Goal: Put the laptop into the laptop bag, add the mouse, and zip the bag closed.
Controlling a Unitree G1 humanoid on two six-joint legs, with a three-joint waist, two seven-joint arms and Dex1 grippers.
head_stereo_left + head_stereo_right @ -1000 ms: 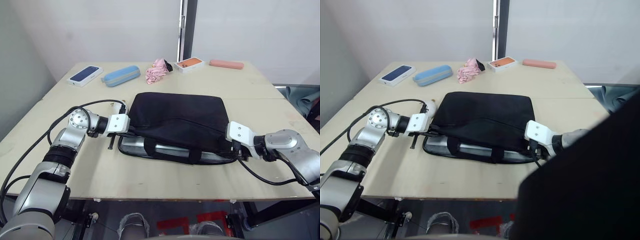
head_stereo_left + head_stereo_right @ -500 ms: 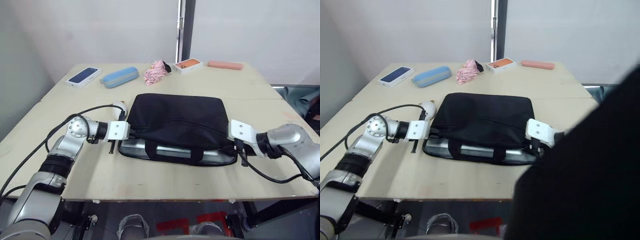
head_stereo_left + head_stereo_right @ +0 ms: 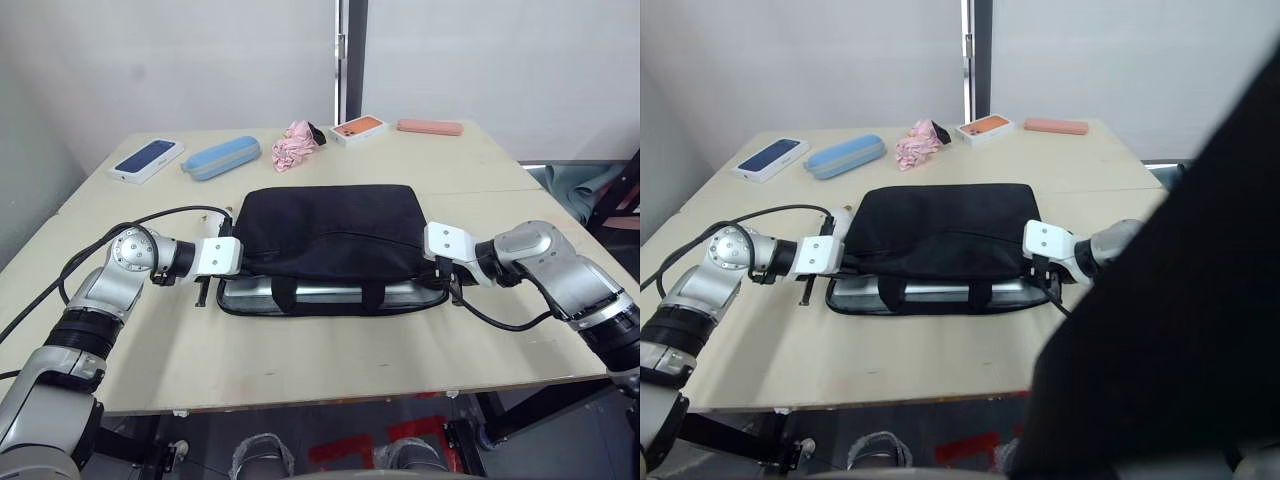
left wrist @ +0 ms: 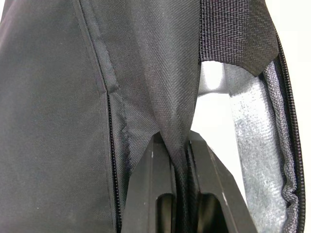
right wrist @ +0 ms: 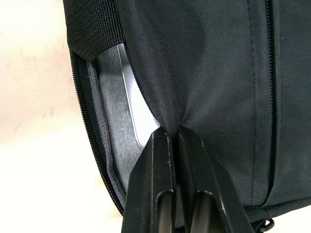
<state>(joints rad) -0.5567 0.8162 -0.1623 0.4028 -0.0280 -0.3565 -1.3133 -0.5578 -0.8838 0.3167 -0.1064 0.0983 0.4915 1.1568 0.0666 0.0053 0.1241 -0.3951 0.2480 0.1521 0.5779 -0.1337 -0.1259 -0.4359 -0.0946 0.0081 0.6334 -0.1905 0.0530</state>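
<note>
The laptop bag (image 3: 330,235) was laid flat near the middle of the table (image 3: 300,350), with its open mouth turned toward the robot. The top flap was pinched at both ends: the left gripper (image 4: 179,145) was closed on a fold of the black fabric at the left corner, and the right gripper (image 5: 174,138) was clamped on a similar fold at the right corner. The flap was held this way, it was judged, so that it could be drawn over the laptop's edge. The laptop (image 3: 330,292) was seen lying inside the bag, its silver edge showing in the gap beneath the flap and behind the handles (image 3: 328,297). The zipper (image 5: 92,145) was left undone along the open rim. A white object, probably the mouse (image 3: 226,214), was partly seen on the table just beside the bag's left rear corner, apparently not yet packed. A blue case (image 3: 221,158) and a pink cloth (image 3: 296,146) were left at the far edge, well apart from the bag.
</note>
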